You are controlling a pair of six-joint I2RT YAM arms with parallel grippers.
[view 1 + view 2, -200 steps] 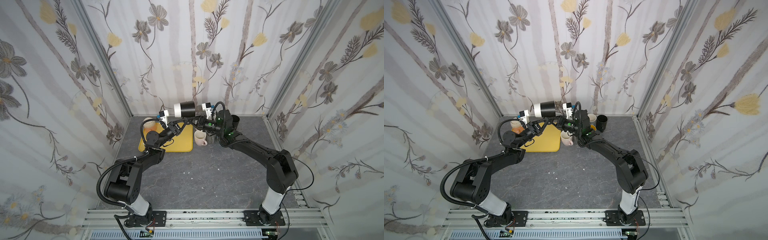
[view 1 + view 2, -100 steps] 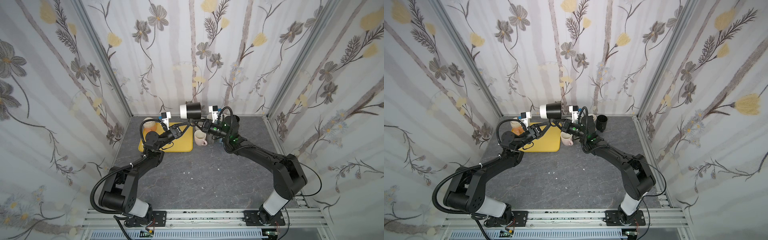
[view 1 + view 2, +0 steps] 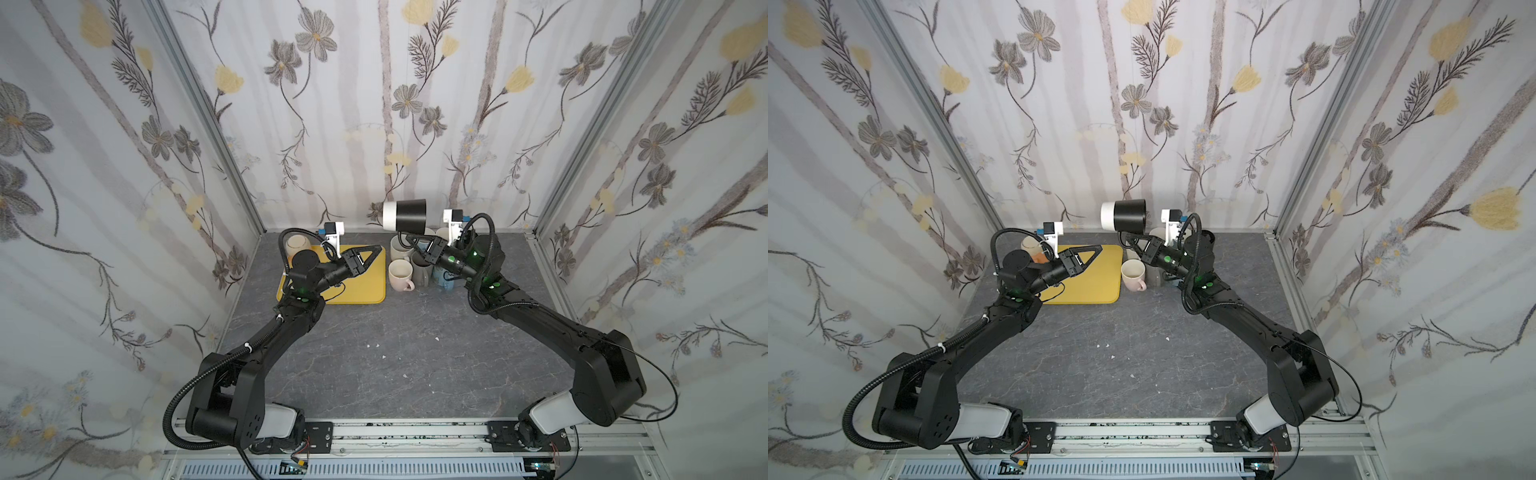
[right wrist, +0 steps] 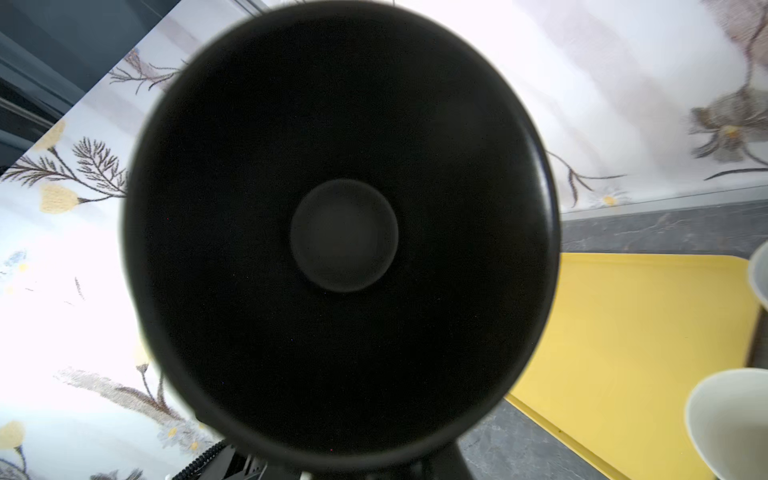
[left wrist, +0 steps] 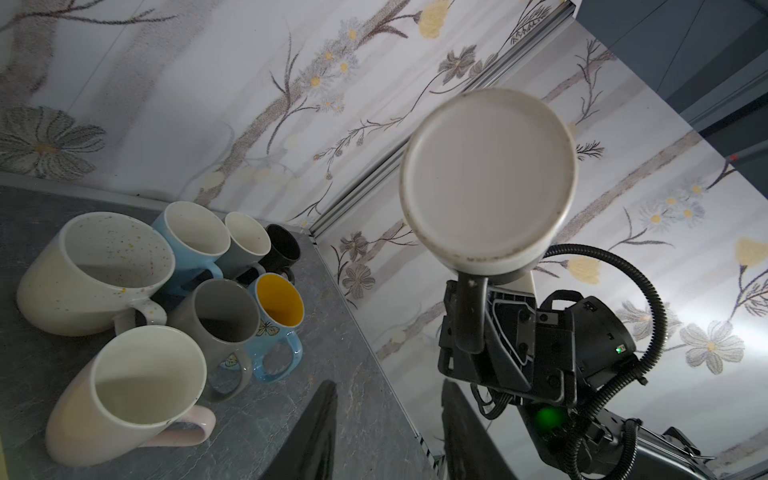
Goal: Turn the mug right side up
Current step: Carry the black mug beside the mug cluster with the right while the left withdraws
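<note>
The mug [image 3: 405, 214] [image 3: 1124, 214] is black with a white base. It hangs on its side above the back of the table, base to the left and mouth to the right. My right gripper [image 3: 409, 240] [image 3: 1130, 240] is shut on its handle [image 5: 469, 316] from below. The left wrist view faces the white base [image 5: 488, 178]; the right wrist view looks straight into the dark inside [image 4: 343, 237]. My left gripper [image 3: 376, 252] [image 3: 1098, 250] [image 5: 388, 399] stands open and empty over the yellow tray [image 3: 357, 286], left of and below the mug.
Several upright mugs cluster at the back under my right arm, among them a pink one [image 3: 401, 274] [image 5: 137, 390] and a speckled cream one [image 5: 91, 270]. A cream and orange mug [image 3: 297, 243] sits upside down at the tray's back left corner.
My left gripper has opened and let go of the mug. The right gripper has carried the mug to the right by its handle.
</note>
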